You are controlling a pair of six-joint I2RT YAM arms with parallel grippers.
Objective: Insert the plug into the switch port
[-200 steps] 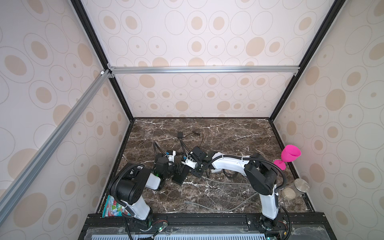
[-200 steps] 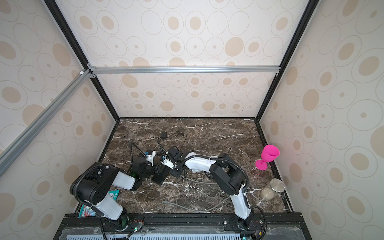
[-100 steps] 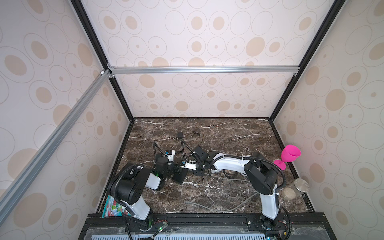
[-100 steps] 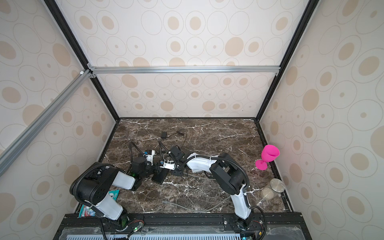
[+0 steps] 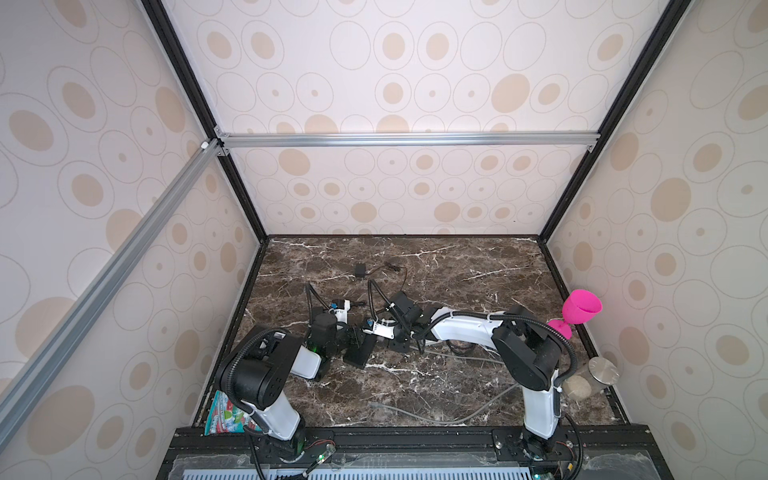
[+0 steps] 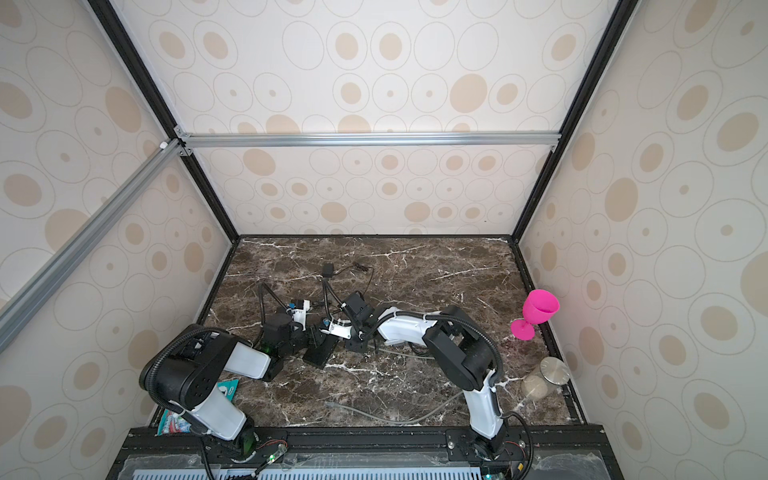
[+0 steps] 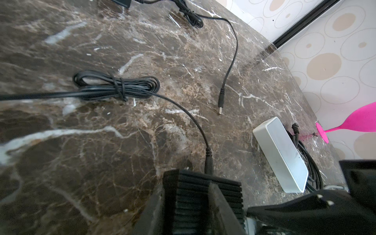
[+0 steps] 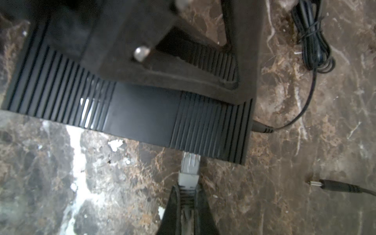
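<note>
The switch (image 8: 142, 114) is a ribbed black box lying low over the marble, seen in both top views (image 5: 360, 353) (image 6: 319, 353). My left gripper (image 7: 189, 193) is shut on the switch (image 7: 230, 189), one finger (image 8: 162, 67) lying across its top. My right gripper (image 8: 188, 190) is shut on the grey plug (image 8: 190, 164) just behind its clear tip. That tip meets the switch's side face near one corner. The port itself is hidden. In a top view the right gripper (image 5: 397, 343) sits just right of the switch.
A black power lead (image 7: 208, 160) enters the switch's end, with its coiled slack (image 7: 116, 85) beyond. A loose barrel plug (image 7: 221, 97), a white box (image 7: 280, 154), a pink goblet (image 5: 579, 309), a jar (image 5: 598, 374), a grey cable (image 5: 440, 419) and a snack packet (image 5: 226, 413) lie around.
The right wrist has shifted slightly beside the switch. Both grips look the same as before.
</note>
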